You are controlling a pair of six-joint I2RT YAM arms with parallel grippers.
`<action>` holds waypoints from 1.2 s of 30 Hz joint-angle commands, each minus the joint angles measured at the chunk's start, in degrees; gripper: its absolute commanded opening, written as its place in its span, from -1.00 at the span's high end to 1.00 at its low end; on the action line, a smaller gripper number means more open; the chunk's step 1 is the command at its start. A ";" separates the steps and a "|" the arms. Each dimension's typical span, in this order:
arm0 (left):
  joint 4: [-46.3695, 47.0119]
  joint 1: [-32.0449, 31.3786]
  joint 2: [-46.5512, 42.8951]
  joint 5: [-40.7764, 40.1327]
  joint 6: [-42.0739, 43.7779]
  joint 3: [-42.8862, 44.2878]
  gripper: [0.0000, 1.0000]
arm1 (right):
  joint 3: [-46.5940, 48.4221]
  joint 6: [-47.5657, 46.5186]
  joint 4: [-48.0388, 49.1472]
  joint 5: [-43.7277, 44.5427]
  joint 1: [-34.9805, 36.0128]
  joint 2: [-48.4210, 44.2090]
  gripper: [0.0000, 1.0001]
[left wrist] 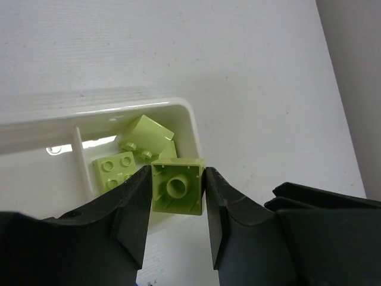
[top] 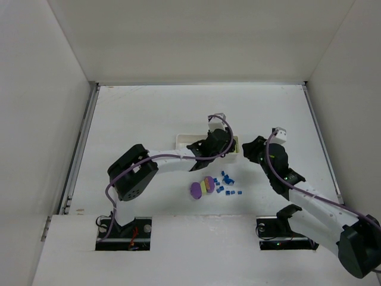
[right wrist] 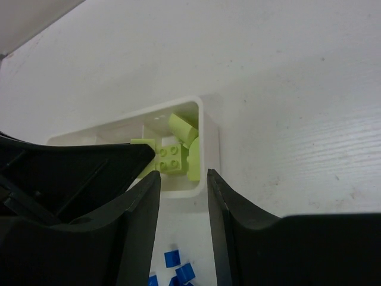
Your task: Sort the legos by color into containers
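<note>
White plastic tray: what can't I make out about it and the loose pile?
Other two compartments of the white plastic tray: the left arm's black wrist covers most from above and blocks the right wrist view; the left wrist view cuts them off.
End compartment's block count: the yellow-green square block in the left fingers overlaps it.
Count of the small dark-blue bricks: tiny from above, cut off in the right wrist view.

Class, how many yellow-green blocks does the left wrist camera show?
4: held block between left fingers; flat block, tilted block and a sliver of another in the tray's end compartment; more may be hidden.
</note>
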 commanded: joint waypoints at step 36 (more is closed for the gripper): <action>-6.72 -2.37 -31.12 -5.80 5.49 -23.82 0.20 | 3.22 4.82 -17.55 12.04 26.32 -0.93 -0.24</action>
